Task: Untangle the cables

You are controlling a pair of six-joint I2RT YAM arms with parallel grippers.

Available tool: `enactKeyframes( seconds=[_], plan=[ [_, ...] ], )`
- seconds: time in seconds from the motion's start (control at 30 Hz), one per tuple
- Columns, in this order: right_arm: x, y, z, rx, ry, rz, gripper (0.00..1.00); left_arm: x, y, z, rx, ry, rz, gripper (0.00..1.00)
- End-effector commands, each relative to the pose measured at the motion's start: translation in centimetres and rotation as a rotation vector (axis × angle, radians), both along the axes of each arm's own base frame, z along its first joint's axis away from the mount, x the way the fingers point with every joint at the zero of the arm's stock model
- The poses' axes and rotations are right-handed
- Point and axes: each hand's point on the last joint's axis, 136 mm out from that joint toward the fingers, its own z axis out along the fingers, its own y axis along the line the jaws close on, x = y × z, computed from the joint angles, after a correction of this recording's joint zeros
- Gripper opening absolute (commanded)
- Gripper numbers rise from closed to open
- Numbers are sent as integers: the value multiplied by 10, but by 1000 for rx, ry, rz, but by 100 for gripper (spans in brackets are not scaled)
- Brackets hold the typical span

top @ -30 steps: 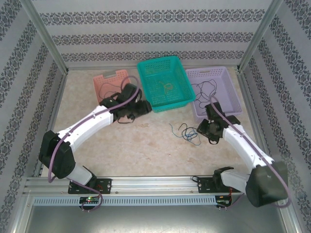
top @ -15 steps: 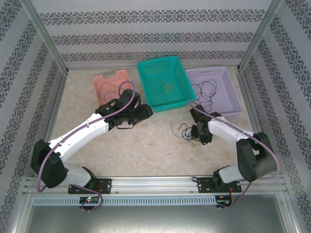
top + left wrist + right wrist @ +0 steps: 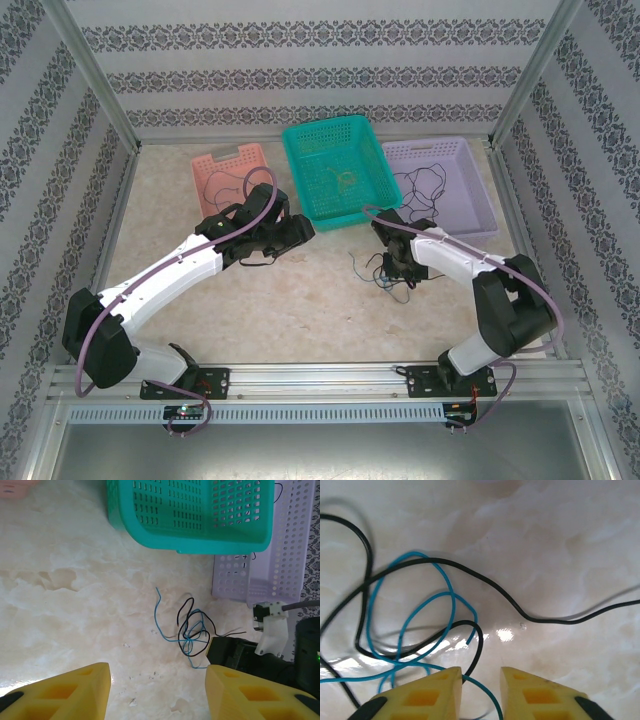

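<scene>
While the overhead view shrinks the cables (image 3: 385,272) to a small knot on the table (image 3: 250,300) by the right gripper (image 3: 398,262), its wrist camera shows black and blue loops before narrowly parted, empty fingers (image 3: 420,700). The left gripper (image 3: 157,675) hangs released, well apart.

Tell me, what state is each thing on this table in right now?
Left claw: open, empty.
Right claw: narrowly open, a blue cable running into the gap.
Black and blue cables: tangled on the table.
Teal basket: upright, holds a yellowish cable.
Purple basket: upright, holds a black cable.
Pink basket: upright, holds another black cable.
</scene>
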Motion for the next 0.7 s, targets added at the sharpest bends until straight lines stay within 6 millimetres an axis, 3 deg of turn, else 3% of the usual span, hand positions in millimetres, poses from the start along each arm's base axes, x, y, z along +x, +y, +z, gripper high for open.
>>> enactKeyframes(
  seconds=[0.0,0.07,0.1,0.2,0.33,0.53,0.67],
  plan=[
    [6,0,8,-32,-16,51,14,-4,-3,8,-12,-21,-9,53],
    [12,13,19,-7,-64,93,1,-4,-1,8,-8,-22,-4,52],
    [15,20,27,7,-89,113,0,-4,-1,8,-7,-21,-3,52],
    [22,56,63,129,-197,211,0,-4,2,11,-5,-25,9,51],
    [27,103,125,335,-324,329,0,-4,10,14,4,-29,43,52],
    [24,154,202,613,-427,476,0,-1,25,19,-83,-6,159,60],
    [20,180,239,776,-473,555,0,0,38,19,-161,64,296,66]
  ],
)
